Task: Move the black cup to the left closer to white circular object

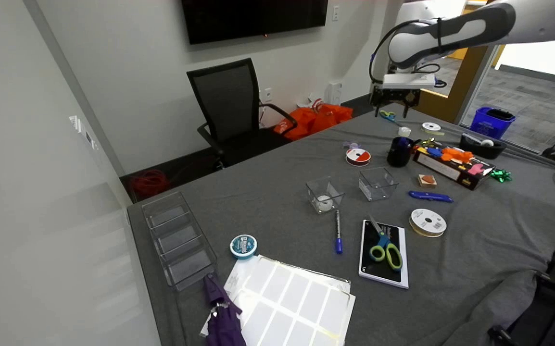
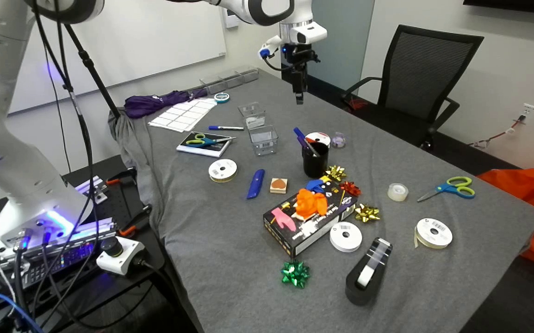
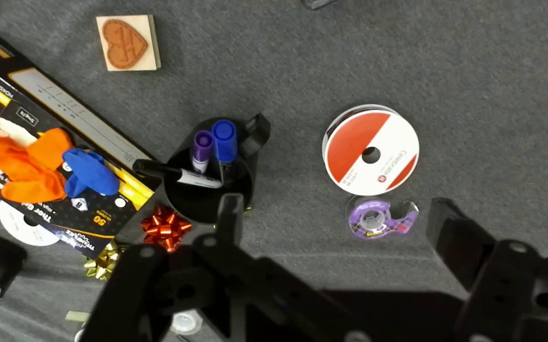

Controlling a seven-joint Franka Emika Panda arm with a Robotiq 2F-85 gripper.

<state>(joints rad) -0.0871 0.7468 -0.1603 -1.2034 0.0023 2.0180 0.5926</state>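
Hanging spread wide above the grey cloth (image 3: 293,61), my claw (image 3: 336,204) grips and touches nothing. Partly behind one fingertip (image 3: 230,209) in the wrist view, the black cup (image 3: 191,202) stands upright beside the glove box (image 3: 81,118), holding markers (image 3: 202,149); I do best to bring it between my fingers, descend clear of markers and handle (image 3: 257,133), close gently and carry it level. Farther off, in an exterior view, lie a white disc (image 2: 345,243) by the box and a white spool (image 2: 228,172); which is the goal I cannot tell.
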